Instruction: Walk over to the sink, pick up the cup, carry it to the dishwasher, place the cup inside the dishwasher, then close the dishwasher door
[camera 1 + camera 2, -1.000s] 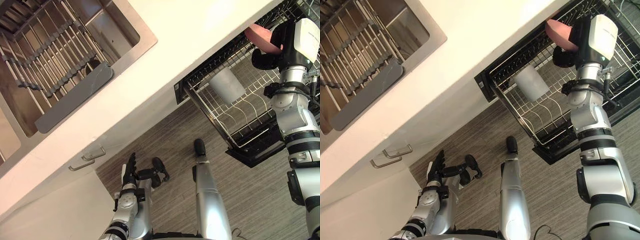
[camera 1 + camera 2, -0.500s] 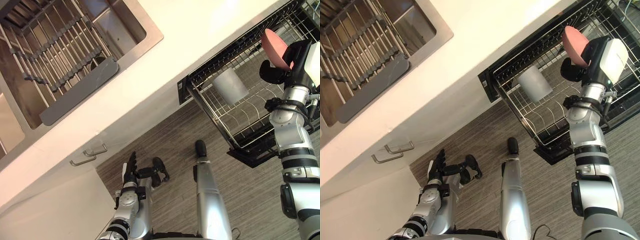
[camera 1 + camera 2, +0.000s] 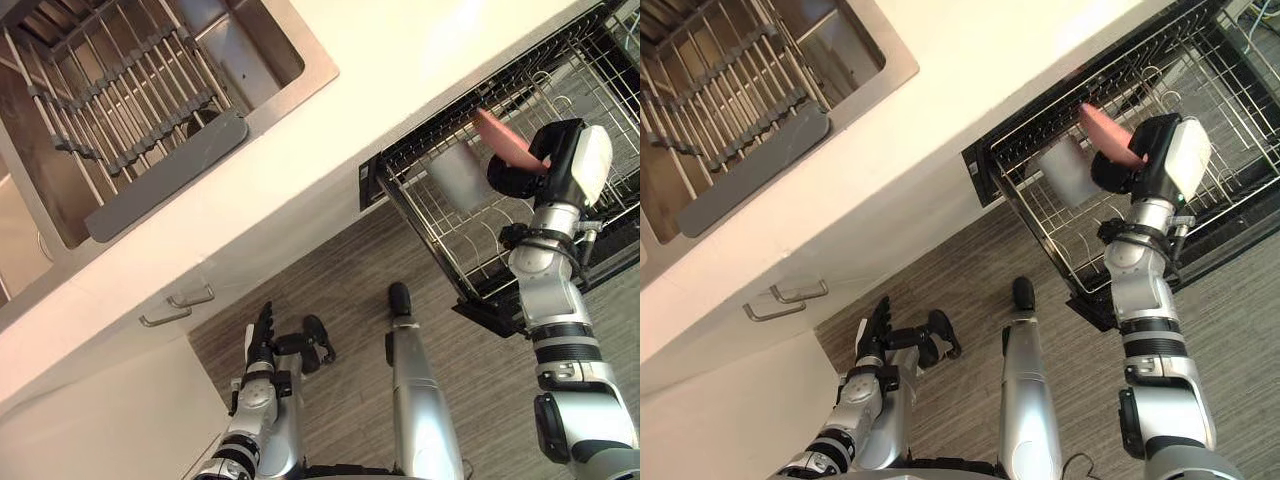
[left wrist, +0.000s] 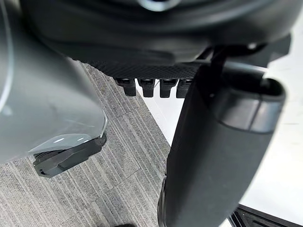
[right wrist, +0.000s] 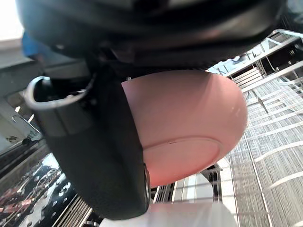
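We have the right robot hand (image 3: 518, 176) wrapped round the smooth pink rounded cup (image 3: 503, 141), above the pulled-out wire dishwasher rack (image 3: 605, 85); we should lower it clear of the pale grey tumbler (image 3: 455, 172), then release; left robot hand (image 3: 263, 338) hangs low, fingers straight.

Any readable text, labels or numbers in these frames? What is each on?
None readable. The pink cup in the right hand, the grey cup in the dishwasher rack, the counter and the sink bear no legible print.
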Controlling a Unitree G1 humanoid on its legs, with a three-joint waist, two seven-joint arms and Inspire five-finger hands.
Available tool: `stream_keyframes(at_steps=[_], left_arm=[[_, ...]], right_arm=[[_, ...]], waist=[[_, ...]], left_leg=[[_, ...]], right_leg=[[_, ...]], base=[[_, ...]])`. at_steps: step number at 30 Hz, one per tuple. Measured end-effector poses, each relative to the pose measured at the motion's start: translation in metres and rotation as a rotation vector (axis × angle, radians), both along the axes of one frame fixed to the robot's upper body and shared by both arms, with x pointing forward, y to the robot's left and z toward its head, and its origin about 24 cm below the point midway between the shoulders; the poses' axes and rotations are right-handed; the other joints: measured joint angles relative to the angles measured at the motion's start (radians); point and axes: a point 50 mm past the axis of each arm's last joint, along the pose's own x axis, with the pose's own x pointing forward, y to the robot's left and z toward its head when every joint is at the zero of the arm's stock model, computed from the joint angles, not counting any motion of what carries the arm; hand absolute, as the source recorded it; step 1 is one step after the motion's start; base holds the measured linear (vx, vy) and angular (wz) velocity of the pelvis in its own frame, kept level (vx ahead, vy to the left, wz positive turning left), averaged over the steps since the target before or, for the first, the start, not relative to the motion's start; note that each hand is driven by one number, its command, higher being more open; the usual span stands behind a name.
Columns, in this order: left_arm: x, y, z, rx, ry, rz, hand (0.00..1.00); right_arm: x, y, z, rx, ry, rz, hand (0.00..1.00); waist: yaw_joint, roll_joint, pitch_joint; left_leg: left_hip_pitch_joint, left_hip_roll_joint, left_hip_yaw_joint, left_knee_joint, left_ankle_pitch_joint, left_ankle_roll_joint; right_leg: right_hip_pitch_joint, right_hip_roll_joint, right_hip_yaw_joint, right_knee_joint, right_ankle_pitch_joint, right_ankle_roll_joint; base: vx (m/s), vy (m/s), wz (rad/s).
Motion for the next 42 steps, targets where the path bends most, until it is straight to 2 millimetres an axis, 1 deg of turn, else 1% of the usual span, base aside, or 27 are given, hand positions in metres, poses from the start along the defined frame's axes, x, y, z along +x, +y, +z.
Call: stream_keyframes(at_steps=[5, 12, 20, 21, 23, 28, 31, 37, 41, 42], left_arm=[[0.001, 0.000, -0.001, 0.003, 0.007, -0.004, 1.00], [0.003, 0.000, 0.001, 0.005, -0.006, -0.001, 1.00], [0.005, 0.001, 0.003, 0.007, -0.017, 0.001, 1.00], [0.006, 0.001, 0.005, 0.006, -0.027, 0.001, 1.00], [0.006, 0.002, 0.005, 0.007, -0.028, 0.002, 1.00], [0.006, 0.002, 0.005, 0.011, -0.027, 0.013, 1.00], [0.006, 0.002, 0.005, 0.012, -0.027, 0.018, 1.00], [0.006, 0.004, 0.005, 0.010, -0.024, 0.029, 1.00], [0.005, 0.006, 0.004, 0.004, -0.020, 0.045, 1.00], [0.005, 0.007, 0.004, 0.003, -0.019, 0.050, 1.00]], right_arm=[[0.000, -0.001, 0.000, 0.003, -0.003, -0.005, 0.00], [-0.003, -0.010, 0.006, 0.006, -0.017, -0.034, 0.00], [-0.004, -0.021, 0.027, -0.045, -0.053, -0.064, 0.00], [-0.003, -0.023, 0.030, -0.051, -0.057, -0.069, 1.00], [-0.001, -0.024, 0.031, -0.047, -0.054, -0.076, 1.00], [0.009, -0.029, 0.027, -0.023, 0.000, -0.100, 1.00], [0.016, -0.027, 0.022, -0.019, 0.053, -0.081, 1.00], [0.027, -0.020, 0.021, 0.001, 0.106, -0.029, 1.00], [0.028, -0.016, 0.018, 0.009, 0.121, -0.010, 1.00], [0.027, -0.014, 0.015, 0.010, 0.126, 0.001, 1.00]], waist=[[0.000, 0.000, 0.000], [-0.001, -0.001, 0.001], [-0.001, -0.005, 0.003], [-0.001, -0.005, 0.003], [-0.002, -0.006, 0.003], [-0.002, -0.006, 0.004], [-0.002, -0.006, 0.004], [-0.003, -0.006, 0.004], [-0.003, -0.009, 0.006], [-0.002, -0.014, 0.009]], left_leg=[[-0.010, 0.000, -0.010, 0.005, 0.000, 0.000], [-0.034, -0.001, -0.007, 0.008, 0.000, 0.000], [-0.047, -0.001, -0.006, 0.007, 0.000, 0.000], [-0.052, -0.002, -0.005, 0.007, 0.000, 0.000], [-0.056, -0.003, -0.002, 0.007, 0.000, 0.001], [-0.062, -0.003, 0.009, 0.005, 0.000, 0.001], [-0.062, -0.001, 0.015, 0.006, -0.001, 0.001], [-0.062, 0.010, 0.018, 0.021, -0.005, 0.001], [-0.053, 0.020, 0.018, 0.030, -0.007, 0.000], [-0.045, 0.022, 0.018, 0.030, -0.008, 0.000]], right_leg=[[-0.001, -0.002, -0.008, 0.000, 0.000, 0.000], [-0.029, -0.002, -0.004, 0.007, 0.000, 0.000], [-0.044, -0.001, -0.002, 0.008, 0.000, 0.000], [-0.050, -0.002, -0.001, 0.009, 0.000, 0.000], [-0.057, -0.002, 0.002, 0.010, 0.000, 0.000], [-0.070, 0.000, 0.011, 0.010, 0.001, 0.001], [-0.074, 0.002, 0.015, 0.010, 0.002, 0.002], [-0.071, 0.011, 0.017, 0.010, 0.007, 0.000], [-0.060, 0.018, 0.014, 0.011, 0.009, -0.003], [-0.054, 0.020, 0.013, 0.012, 0.009, -0.003]], base=[[0.03, -0.005, 0.04], [0.02, -0.004, -0.01], [0.03, -0.004, 0.00], [0.00, 0.000, 0.00], [0.02, -0.001, -0.02], [0.04, 0.000, -0.04], [0.03, -0.005, -0.05], [0.01, -0.016, -0.04], [0.00, -0.032, -0.04], [0.01, -0.040, -0.03]])
